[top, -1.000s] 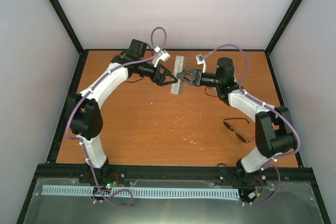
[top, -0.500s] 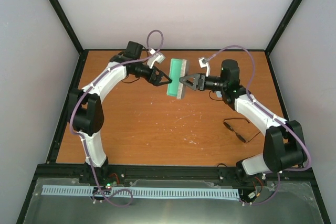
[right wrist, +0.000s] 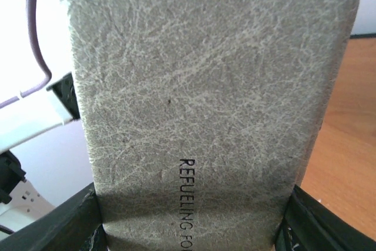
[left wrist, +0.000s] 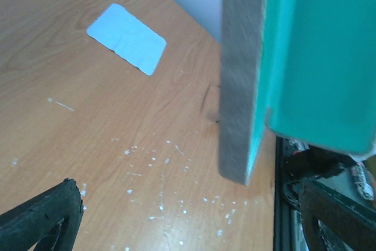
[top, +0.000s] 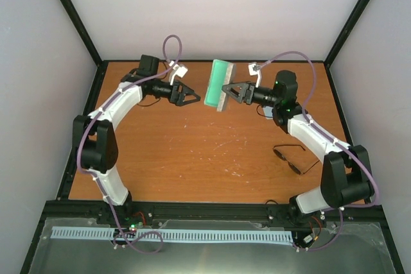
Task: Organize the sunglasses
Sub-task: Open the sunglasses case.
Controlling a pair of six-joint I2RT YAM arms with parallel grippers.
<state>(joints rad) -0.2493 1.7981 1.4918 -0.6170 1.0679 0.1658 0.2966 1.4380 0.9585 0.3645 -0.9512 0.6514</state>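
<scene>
Looking down from above, two white robot arms reach across a brown wooden bench (top: 192, 152) inside a pale-walled enclosure. At the upper centre of the frame, the right arm (top: 308, 129) holds a glasses case (top: 217, 83) off the bench. The case is tipped up on edge, with its green lining facing left and its grey outside facing right. The right jaws are clenched on the case. In the right wrist view, a dark finger (right wrist: 70, 221) shows at each lower corner of the case's grey, crackled outer face, which fills the frame and carries small black lettering.

The left arm (top: 122, 104) reaches in from the upper left. The left jaws are released, spread wide and holding nothing, just left of the case and not touching it. In the left wrist view, one dark fingertip (left wrist: 41, 221) sits at the lower left corner of the frame and the other at the lower right.

The sunglasses (top: 289, 160) lie on the bench at the lower right of the overhead frame, close beside the right arm and well apart from the case.

A pale blue cloth (left wrist: 126, 38) lies flat on the bench at the upper left of the left wrist frame.
</scene>
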